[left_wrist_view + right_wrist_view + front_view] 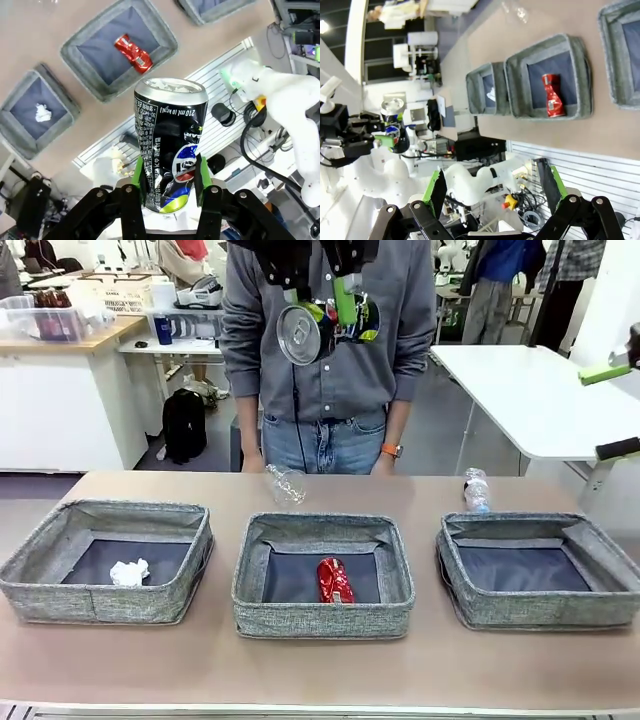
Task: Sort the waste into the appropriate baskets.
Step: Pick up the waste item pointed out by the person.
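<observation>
The dark can [170, 145] is pinched in the left arm's jaws high over the surface [300, 665], so best lower it over the middle basket [322, 618] with the red can [334, 580] before releasing; right jaws gape empty.

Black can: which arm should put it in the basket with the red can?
Left, probably. Its tool grips the black can, raised in line with the middle basket holding the red can. The right tool is open, empty and off to the side.
</observation>
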You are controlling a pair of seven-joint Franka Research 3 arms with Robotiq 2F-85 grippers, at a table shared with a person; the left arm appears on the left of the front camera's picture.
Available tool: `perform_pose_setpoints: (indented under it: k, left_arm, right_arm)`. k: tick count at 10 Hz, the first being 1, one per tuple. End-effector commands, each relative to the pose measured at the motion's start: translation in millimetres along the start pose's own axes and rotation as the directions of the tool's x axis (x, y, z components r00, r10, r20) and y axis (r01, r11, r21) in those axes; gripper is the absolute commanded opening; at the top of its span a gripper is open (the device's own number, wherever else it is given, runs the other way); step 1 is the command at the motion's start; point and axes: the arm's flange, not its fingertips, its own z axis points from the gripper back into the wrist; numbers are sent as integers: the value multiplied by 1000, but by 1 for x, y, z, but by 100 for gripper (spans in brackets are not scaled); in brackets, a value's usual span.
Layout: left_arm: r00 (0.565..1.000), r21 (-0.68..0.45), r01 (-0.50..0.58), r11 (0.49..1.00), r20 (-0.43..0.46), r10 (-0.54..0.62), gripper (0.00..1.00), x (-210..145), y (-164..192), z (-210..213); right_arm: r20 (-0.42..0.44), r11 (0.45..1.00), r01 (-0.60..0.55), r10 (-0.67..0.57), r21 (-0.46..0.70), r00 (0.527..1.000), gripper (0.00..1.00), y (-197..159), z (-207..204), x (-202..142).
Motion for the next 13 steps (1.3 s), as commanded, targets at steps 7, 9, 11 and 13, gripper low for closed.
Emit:
perform_pose_setpoints:
  k: [7,9,11,13]
  left_arm:
    - [952,-111,-307,945,-22,306,43,1,-9,23]
    - [778,-232,-608,759,16,628,43,10,-9,26]
    - [697,-184,-692,698,84,712,43,6,5,19]
    - [772,36,-635,771,-2,636,43,-6,11,12]
  right_arm:
    - [4,1000,-12,12,22,1000,100,1,2,2]
    - [4,1000,-12,12,22,1000,100,1,2,2]
    - [4,1000,-12,12,22,1000,100,1,2,2]
    - [4,1000,-12,12,22,1000,100,1,2,2]
